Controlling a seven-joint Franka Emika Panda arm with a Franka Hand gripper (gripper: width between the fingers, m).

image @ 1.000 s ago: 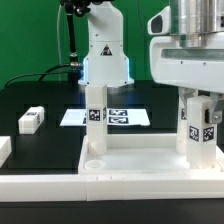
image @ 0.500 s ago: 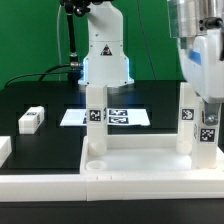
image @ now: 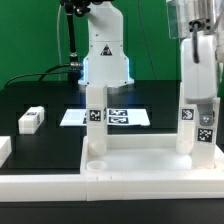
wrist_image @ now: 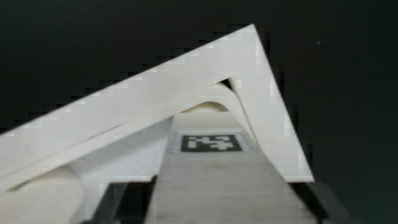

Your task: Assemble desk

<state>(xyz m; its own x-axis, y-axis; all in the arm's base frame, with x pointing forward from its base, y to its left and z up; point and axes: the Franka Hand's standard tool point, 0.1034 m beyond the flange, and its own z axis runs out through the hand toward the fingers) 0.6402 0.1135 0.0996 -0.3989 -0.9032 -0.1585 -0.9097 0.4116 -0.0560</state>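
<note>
Claw [wrist_image: 199, 200] is pinching a tagged leg [image: 198, 70] at the exterior view's right edge. The leg stands upright over the desk top's [image: 140, 160] corner there.

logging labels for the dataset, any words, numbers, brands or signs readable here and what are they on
No words, numbers or brand names can be read in either view.
Black-and-white square tags, patterns rather than text: on the standing legs, on the marker board, and on the leg in the wrist view.
Loose leg lying on the table: its marking is too small to make out.
</note>
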